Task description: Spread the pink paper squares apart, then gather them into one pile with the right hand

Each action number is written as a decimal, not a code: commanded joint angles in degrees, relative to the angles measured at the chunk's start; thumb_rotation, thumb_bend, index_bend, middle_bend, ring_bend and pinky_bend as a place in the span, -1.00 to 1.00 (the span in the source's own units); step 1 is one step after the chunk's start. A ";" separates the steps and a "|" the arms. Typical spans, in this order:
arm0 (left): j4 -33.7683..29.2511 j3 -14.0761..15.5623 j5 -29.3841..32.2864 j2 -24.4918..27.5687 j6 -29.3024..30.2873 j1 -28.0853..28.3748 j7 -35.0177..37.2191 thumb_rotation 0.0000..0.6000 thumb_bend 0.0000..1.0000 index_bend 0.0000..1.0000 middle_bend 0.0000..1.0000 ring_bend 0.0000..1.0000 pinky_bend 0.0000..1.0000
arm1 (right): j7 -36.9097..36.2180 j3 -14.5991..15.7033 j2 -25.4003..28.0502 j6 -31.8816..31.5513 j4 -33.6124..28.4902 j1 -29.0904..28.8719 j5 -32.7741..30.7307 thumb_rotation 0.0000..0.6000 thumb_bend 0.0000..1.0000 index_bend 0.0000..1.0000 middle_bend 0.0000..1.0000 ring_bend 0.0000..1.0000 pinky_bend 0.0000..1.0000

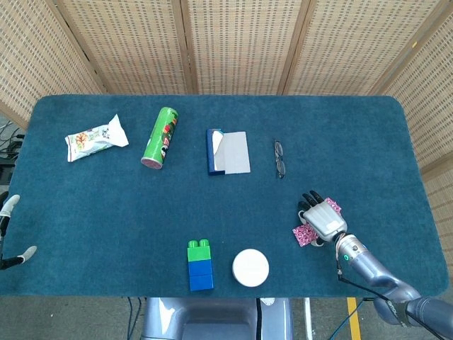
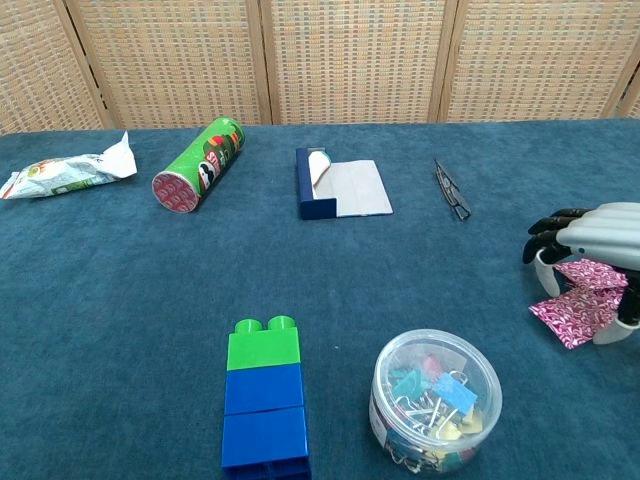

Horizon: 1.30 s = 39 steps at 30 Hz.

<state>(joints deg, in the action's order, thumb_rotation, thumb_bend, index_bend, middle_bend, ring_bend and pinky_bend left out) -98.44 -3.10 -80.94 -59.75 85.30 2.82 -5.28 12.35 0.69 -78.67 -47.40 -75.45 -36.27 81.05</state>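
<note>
Two pink patterned paper squares lie at the table's right front. The nearer square (image 1: 304, 236) (image 2: 572, 316) pokes out from under my right hand (image 1: 323, 219) (image 2: 598, 232), and the farther square (image 1: 332, 207) (image 2: 591, 273) shows on the hand's other side. The hand hovers palm down over both, its dark fingertips (image 2: 545, 228) spread, holding nothing. In the chest view the two squares overlap at one corner. Only my left hand's (image 1: 10, 230) pale fingertips show, at the head view's left edge, spread apart and holding nothing.
A round tub of binder clips (image 2: 435, 398) and a green-and-blue block (image 2: 263, 395) stand at the front middle. Farther back lie glasses (image 2: 451, 188), a blue glasses case, a green chips tube (image 2: 198, 164) and a snack bag (image 2: 65, 170).
</note>
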 commanded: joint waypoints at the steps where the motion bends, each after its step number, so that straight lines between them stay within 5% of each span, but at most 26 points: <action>1: -0.03 -0.01 -0.04 0.01 0.04 0.00 -0.02 1.00 -0.67 -0.93 -1.00 -1.00 -1.00 | 0.34 -0.29 0.64 -0.22 -0.50 -0.11 -0.16 1.00 -0.81 -0.08 -0.59 -1.00 -1.00; 24: -0.91 0.04 -0.28 0.07 0.13 0.04 -0.85 1.00 -0.67 -0.93 -1.00 -1.00 -1.00 | 0.79 -1.44 4.43 0.48 -2.62 -1.42 -0.87 1.00 -0.79 -0.08 -0.59 -1.00 -1.00; 39: -0.77 0.19 -0.17 0.41 0.85 -0.65 -0.30 1.00 -0.67 -0.93 -1.00 -1.00 -1.00 | -3.82 -2.70 0.24 3.11 7.28 -3.07 -2.12 1.00 -0.85 -0.08 -0.59 -1.00 -1.00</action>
<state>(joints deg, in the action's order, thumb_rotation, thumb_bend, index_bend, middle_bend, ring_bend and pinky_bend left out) -99.21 -2.91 -81.10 -59.34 86.15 2.16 -5.58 9.54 -1.81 -77.54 -44.64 -69.56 -39.15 79.11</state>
